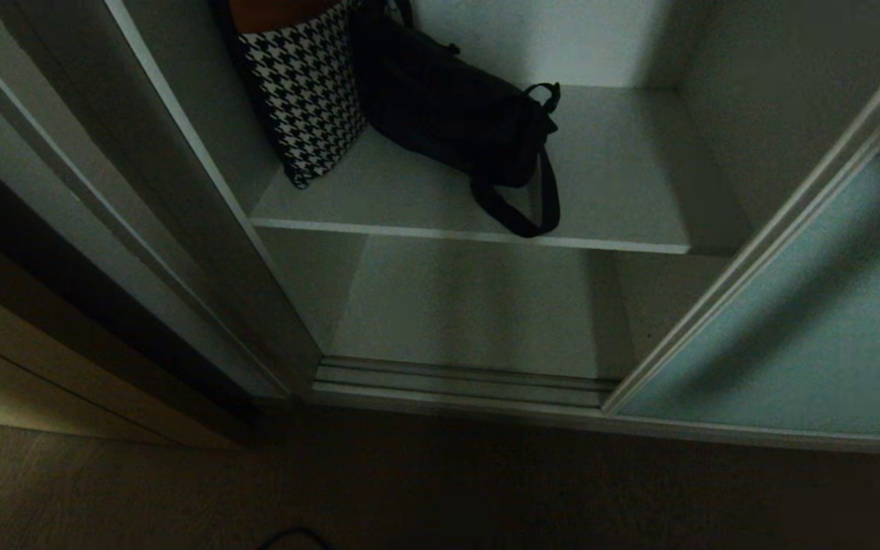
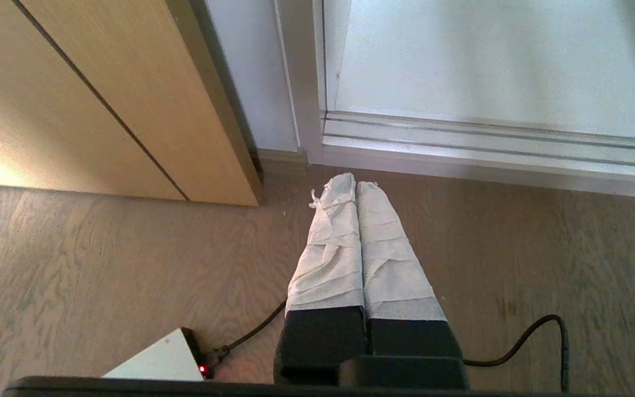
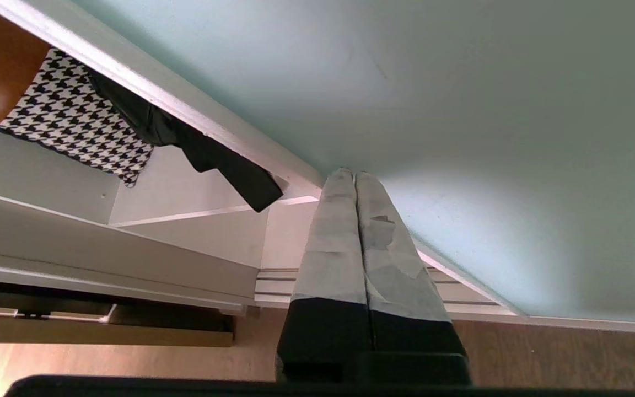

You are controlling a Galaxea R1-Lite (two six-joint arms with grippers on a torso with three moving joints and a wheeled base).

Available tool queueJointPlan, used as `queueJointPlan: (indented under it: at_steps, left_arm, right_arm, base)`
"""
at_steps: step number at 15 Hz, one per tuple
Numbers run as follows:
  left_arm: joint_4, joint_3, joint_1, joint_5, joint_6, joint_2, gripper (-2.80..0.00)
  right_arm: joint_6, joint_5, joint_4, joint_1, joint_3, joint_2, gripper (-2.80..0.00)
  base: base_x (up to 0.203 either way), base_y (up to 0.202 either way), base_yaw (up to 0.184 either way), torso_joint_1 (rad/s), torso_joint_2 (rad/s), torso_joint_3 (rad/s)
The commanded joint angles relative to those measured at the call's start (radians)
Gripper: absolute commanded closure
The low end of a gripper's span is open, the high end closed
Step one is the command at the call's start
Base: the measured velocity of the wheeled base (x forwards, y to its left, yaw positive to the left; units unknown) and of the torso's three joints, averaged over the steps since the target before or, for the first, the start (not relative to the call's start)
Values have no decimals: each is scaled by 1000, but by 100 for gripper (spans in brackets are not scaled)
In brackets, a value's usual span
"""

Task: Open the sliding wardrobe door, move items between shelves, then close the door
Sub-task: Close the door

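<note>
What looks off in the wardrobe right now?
Only the black bag: it slumps tilted against the houndstooth bag, and its strap loop trails to the shelf front edge, where it could snag. No spill or damage shows.

We find no readable text, label, brand, number or sign in any view; the black bag (image 1: 448, 107) and the houndstooth bag (image 1: 306, 95) beside it on the shelf (image 1: 623, 191) show no lettering we can make out.
</note>
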Motion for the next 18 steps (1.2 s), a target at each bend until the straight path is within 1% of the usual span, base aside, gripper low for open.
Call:
queueJointPlan:
  at_steps: [1,4,7,8,11,13,14,17,18]
  left_arm:
    - [0,0,0,0,0,0,0]
    - [0,0,0,0,0,1,0]
    - [-2,0,0,0,0,0,0]
    - [0,0,0,0,0,1,0]
    - [0,0,0,0,0,1,0]
    - [0,0,0,0,0,1,0]
    - [0,0,0,0,0,2,0]
    - [0,0,0,0,0,0,0]
    - [0,0,0,0,0,2,0]
  right_arm:
    - [3,7,-1,18,0,7,0]
    - [-1,10,-3,79,-3,12,0]
    - [-9,7,-5,177,-1,13,0]
    - [-10,9,-9,196,-2,15,0]
    - [-12,9,-29,343,-3,13,0]
    - [-13,9,-32,432,15,-30,0]
    - [-13,17,-32,445,38,-73,0]
    - [-16,87,-30,453,113,-211,0]
    - [-17,94,-28,454,131,-248,0]
  base:
    - [0,0,0,0,0,0]
    - [0,0,0,0,0,0]
    - [0,0,0,0,0,0]
    - [0,0,0,0,0,0]
    - [0,0,0,0,0,0]
    - [0,0,0,0,0,0]
    - [0,0,0,0,0,0]
    - [0,0,0,0,0,0]
    - [0,0,0,0,0,0]
